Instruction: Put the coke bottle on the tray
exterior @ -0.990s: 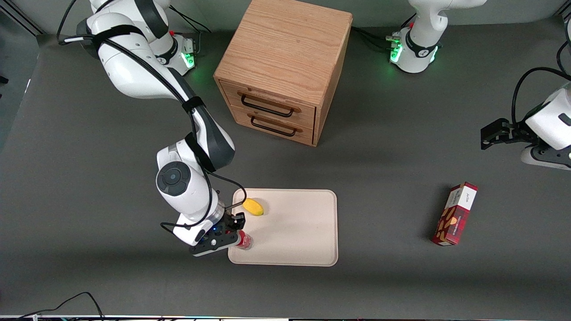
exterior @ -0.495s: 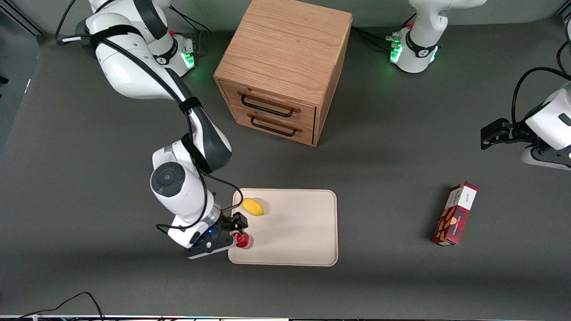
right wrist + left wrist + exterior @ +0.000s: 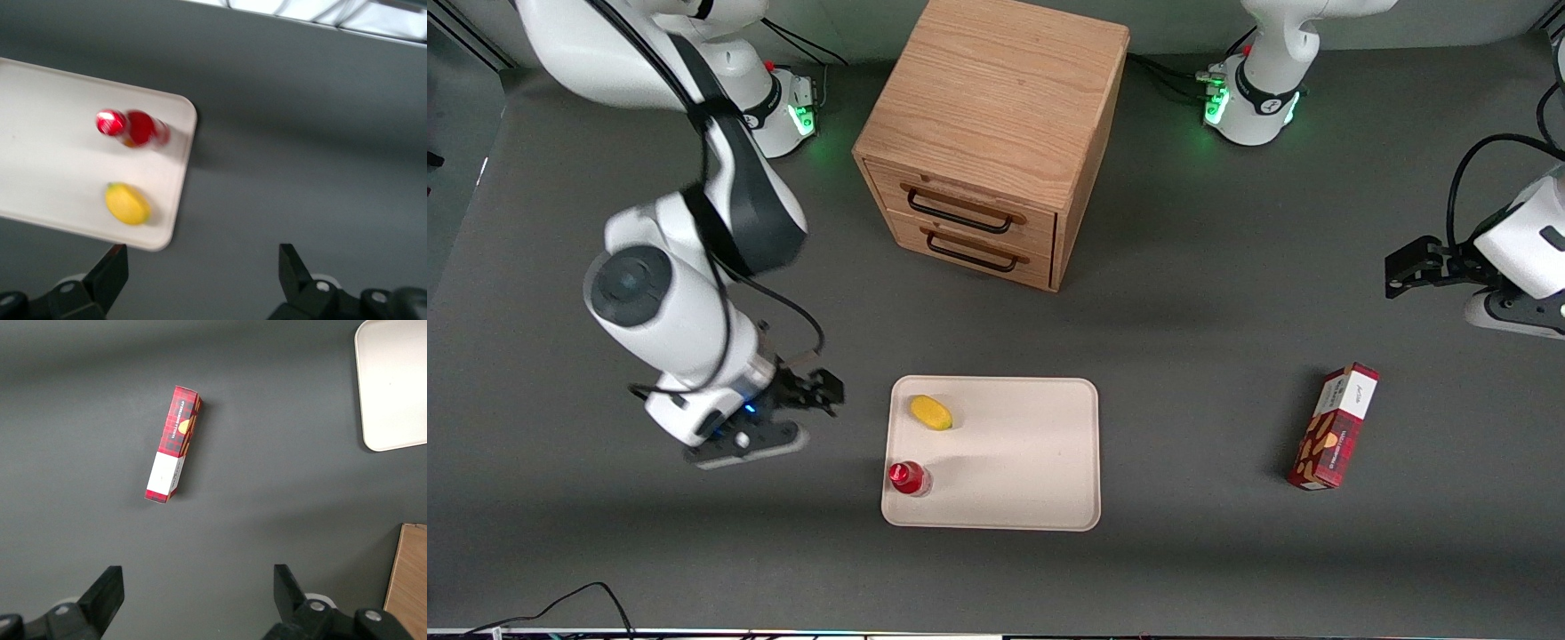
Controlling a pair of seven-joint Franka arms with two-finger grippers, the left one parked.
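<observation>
The coke bottle (image 3: 908, 478), small and red with a red cap, stands upright on the cream-white tray (image 3: 1014, 462), in the tray's corner nearest the front camera on the working arm's side. It also shows in the right wrist view (image 3: 133, 128) on the tray (image 3: 60, 127). My right gripper (image 3: 818, 391) is open and empty, raised above the bare table beside the tray, well apart from the bottle. In the right wrist view the gripper (image 3: 203, 273) hangs over grey table next to the tray's rim.
A yellow lemon-like object (image 3: 931, 412) lies on the tray, farther from the front camera than the bottle. A wooden two-drawer cabinet (image 3: 991, 133) stands farther back. A red-and-white plaid carton (image 3: 1334, 427) lies toward the parked arm's end.
My gripper has let go of the bottle, risen and moved away from the tray toward the working arm's end. The bottle stays upright on the tray.
</observation>
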